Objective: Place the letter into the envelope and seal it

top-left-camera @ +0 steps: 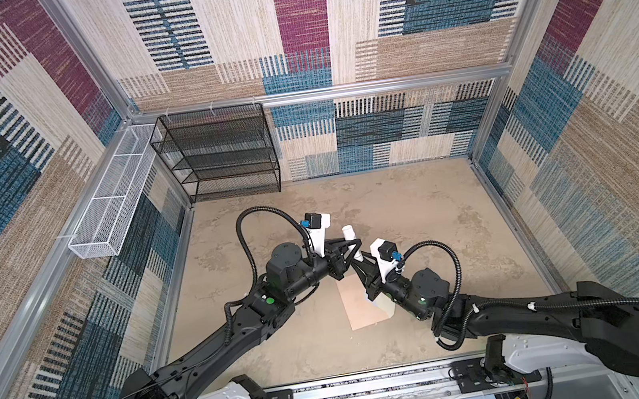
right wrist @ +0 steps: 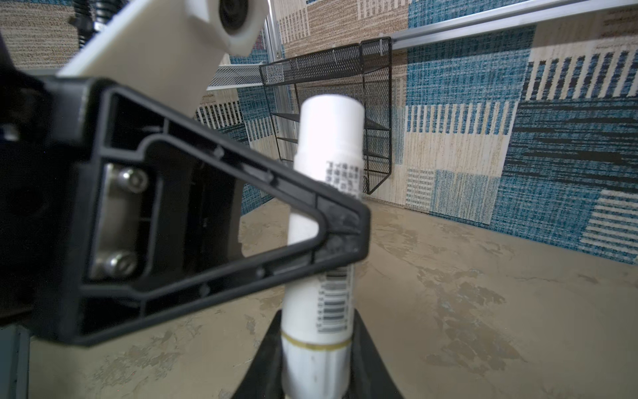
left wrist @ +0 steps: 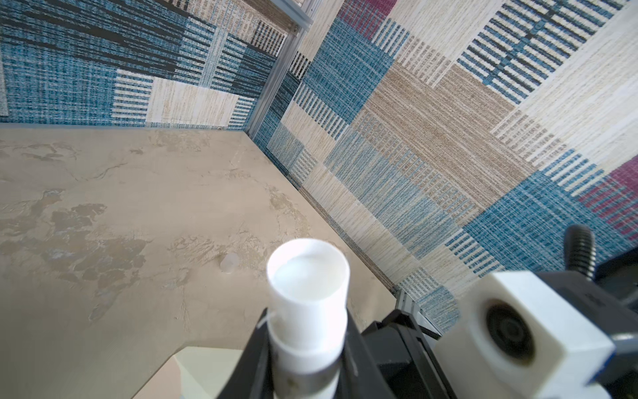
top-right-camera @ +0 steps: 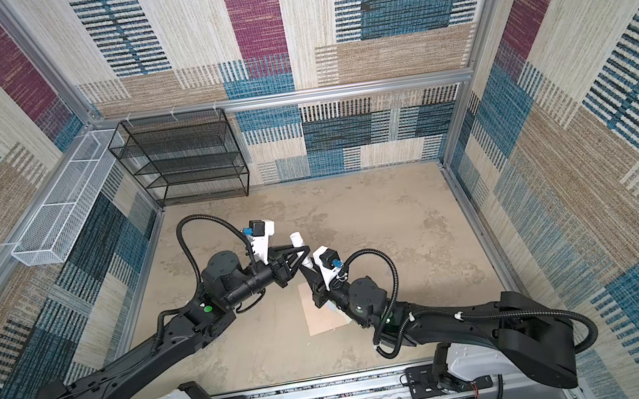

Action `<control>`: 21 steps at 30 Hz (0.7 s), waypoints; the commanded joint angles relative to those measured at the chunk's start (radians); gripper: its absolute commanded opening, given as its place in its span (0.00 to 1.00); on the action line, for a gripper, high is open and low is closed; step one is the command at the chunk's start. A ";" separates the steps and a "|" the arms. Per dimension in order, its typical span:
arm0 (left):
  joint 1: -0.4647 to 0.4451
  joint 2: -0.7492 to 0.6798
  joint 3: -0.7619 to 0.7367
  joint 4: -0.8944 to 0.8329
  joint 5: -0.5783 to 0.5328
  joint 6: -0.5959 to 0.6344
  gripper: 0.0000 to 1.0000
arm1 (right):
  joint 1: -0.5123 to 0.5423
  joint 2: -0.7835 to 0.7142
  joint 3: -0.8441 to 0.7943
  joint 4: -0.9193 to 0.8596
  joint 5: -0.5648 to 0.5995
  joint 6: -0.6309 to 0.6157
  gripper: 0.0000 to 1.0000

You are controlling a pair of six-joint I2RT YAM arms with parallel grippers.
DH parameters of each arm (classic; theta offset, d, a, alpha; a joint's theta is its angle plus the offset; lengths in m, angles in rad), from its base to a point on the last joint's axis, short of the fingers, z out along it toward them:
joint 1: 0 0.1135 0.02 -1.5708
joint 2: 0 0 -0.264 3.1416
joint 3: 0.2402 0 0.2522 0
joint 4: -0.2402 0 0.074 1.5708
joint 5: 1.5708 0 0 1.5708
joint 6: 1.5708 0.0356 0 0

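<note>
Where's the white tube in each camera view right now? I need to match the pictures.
Both top views: the white tube is at mid-table, just beyond the envelope.
Left wrist view: lower middle of the picture, seen nearly end-on.
Right wrist view: centre of the picture, barcode label showing.
Shared landmark: the black mesh rack, though the left wrist view does not show it.

Both top views look steeply down from high above the 6 o'clock edge, taking in the whole table point(top-left-camera: 415, 204) and the black mesh rack point(top-left-camera: 219, 155) at 11 o'clock. The left wrist camera, low and close, faces the corner at 1 o'clock; the right wrist camera faces the rack. Both wrist views share the white tube point(left wrist: 307, 311), filling their foreground.
</note>
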 commanded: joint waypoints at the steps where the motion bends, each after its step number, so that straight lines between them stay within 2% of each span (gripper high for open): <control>1: 0.015 0.000 -0.005 0.011 0.096 -0.002 0.00 | 0.007 -0.040 0.029 -0.037 -0.268 -0.014 0.06; 10: 0.044 0.004 -0.012 0.037 0.337 -0.006 0.00 | -0.043 -0.108 0.081 -0.194 -0.570 0.060 0.06; 15: 0.047 -0.015 -0.027 0.040 0.380 -0.003 0.00 | -0.112 -0.139 0.079 -0.203 -0.731 0.103 0.10; 19: 0.049 -0.045 -0.038 0.006 0.344 0.016 0.00 | -0.129 -0.160 0.082 -0.254 -0.682 0.057 0.25; 21: 0.049 -0.067 -0.042 -0.024 0.288 0.029 0.00 | -0.128 -0.167 0.074 -0.267 -0.625 0.017 0.46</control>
